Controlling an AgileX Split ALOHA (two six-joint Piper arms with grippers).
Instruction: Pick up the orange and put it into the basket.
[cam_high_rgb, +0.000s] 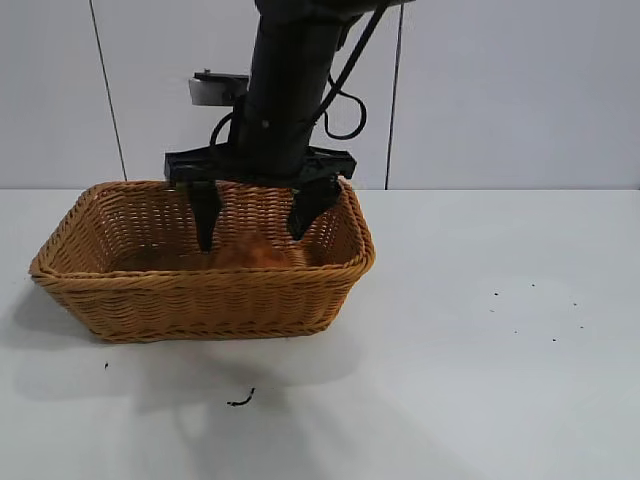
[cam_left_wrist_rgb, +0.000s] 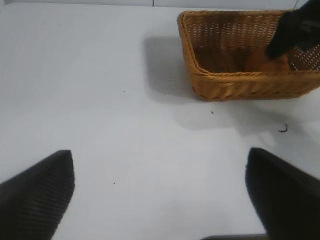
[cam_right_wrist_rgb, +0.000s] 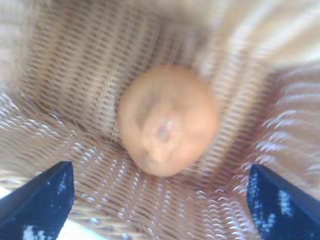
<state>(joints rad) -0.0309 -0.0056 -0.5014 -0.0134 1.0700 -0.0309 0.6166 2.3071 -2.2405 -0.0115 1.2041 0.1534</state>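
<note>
Orange (cam_right_wrist_rgb: 167, 120) lies in basket (cam_high_rgb: 200, 300), below right gripper's (cam_high_rgb: 255, 228) wide jaws; release looks done, retreat next.

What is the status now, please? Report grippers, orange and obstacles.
Right gripper open, inside basket. Orange on basket floor, released. Left gripper open, away over table. Nothing in the way.
</note>
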